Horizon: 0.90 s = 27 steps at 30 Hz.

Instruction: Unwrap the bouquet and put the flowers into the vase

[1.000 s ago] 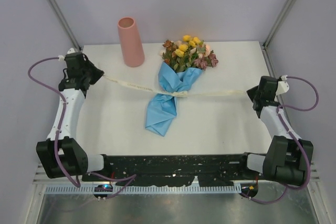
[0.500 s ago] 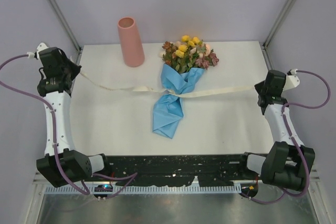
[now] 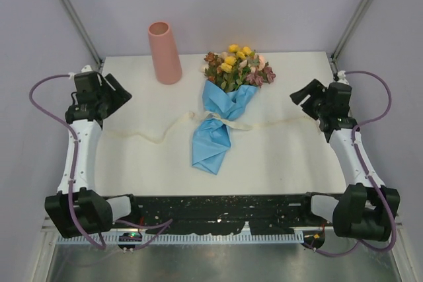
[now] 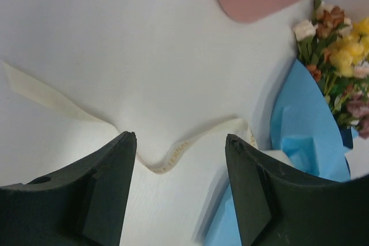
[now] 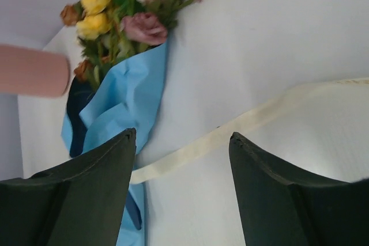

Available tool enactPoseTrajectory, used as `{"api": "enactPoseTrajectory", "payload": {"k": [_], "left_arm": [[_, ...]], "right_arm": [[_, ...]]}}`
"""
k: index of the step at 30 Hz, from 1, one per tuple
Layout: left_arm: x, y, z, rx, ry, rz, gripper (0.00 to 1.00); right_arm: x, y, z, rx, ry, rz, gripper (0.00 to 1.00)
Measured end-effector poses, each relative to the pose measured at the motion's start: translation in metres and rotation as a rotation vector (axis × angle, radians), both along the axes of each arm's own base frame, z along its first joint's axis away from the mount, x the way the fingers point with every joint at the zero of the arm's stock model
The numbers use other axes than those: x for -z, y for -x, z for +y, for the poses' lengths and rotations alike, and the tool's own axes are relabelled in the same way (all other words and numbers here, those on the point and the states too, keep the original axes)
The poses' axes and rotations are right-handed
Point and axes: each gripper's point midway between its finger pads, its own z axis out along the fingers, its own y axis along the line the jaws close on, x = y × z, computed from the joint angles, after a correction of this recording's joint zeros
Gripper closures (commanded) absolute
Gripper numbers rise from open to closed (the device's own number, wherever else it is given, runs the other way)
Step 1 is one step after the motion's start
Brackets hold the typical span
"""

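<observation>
- My left claw (image 3: 119, 90) is released. Its wrist view shows both dark fingers (image 4: 98, 194) standing wide apart, with nothing gripped between them and bare counter (image 3: 277, 156), a wavy stretch of ribbon (image 3: 152, 135) and some of the blue paper below.
- My right claw (image 3: 301, 92) is released too. Its fingers (image 5: 271, 194) are spread, and the ribbon lies flat on the counter beneath the gap, not held.
- The left claw sits over the counter's left side and the right claw over its right side. Both point inward toward the bouquet (image 3: 228, 97) and are well apart from it.
- The bouquet lies flat near the middle of the counter, toward the far edge. The flowers (image 3: 238, 64) point away from me and the tail of the blue paper (image 3: 213, 140) points toward the arm bases, angled slightly left.
- The flowers are bunched inside the paper: yellow, peach, mauve and rust heads with green leaves among them.
- The cream ribbon lies slack across the counter. It runs in waves from near my left arm, crosses the paper at its narrow waist, then goes almost straight out to the right, ending under my right arm.
- I cannot tell whether the ribbon is knotted at the waist or merely draped over it.
- The vase (image 3: 164, 51) stands upright at the far left of the counter, left of the flower heads and clear of them. The flowers are not yet in it.
</observation>
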Motion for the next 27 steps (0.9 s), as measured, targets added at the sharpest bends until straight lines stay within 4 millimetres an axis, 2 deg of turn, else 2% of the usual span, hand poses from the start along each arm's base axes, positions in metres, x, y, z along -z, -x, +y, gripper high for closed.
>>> {"api": "enactPoseTrajectory", "payload": {"k": [2, 5, 7, 11, 13, 15, 16, 17, 19, 23, 27], "left_arm": [[0.006, 0.002, -0.031, 0.107, 0.004, 0.012, 0.33], [0.010, 0.012, -0.078, 0.280, 0.024, -0.005, 0.33], [0.013, 0.025, -0.110, 0.394, 0.043, -0.032, 0.34], [0.028, 0.059, -0.168, 0.606, 0.137, -0.089, 0.37], [0.043, 0.073, -0.184, 0.654, 0.196, -0.091, 0.39], [0.066, 0.086, -0.196, 0.677, 0.253, -0.070, 0.41], [0.079, 0.092, -0.202, 0.685, 0.278, -0.055, 0.43], [0.091, 0.097, -0.206, 0.687, 0.305, -0.034, 0.44], [0.111, 0.107, -0.215, 0.694, 0.348, -0.003, 0.45], [0.142, 0.120, -0.230, 0.701, 0.411, 0.050, 0.46], [0.159, 0.124, -0.243, 0.710, 0.445, 0.079, 0.50]], "right_arm": [[-0.007, -0.001, 0.029, -0.127, -0.001, -0.020, 0.26], [-0.023, -0.001, 0.083, -0.351, -0.011, -0.098, 0.21], [-0.034, 0.006, 0.125, -0.519, -0.014, -0.165, 0.21], [-0.037, 0.026, 0.190, -0.793, 0.017, -0.236, 0.25], [-0.034, 0.033, 0.217, -0.913, 0.019, -0.254, 0.27], [-0.028, 0.035, 0.235, -0.997, 0.008, -0.251, 0.28], [-0.031, 0.033, 0.244, -1.045, 0.004, -0.263, 0.28], [-0.020, 0.029, 0.253, -1.078, -0.003, -0.236, 0.28], [-0.011, 0.020, 0.271, -1.153, 0.002, -0.217, 0.28], [0.016, 0.014, 0.297, -1.249, 0.025, -0.155, 0.28], [0.045, 0.021, 0.307, -1.290, 0.054, -0.071, 0.31]]}}
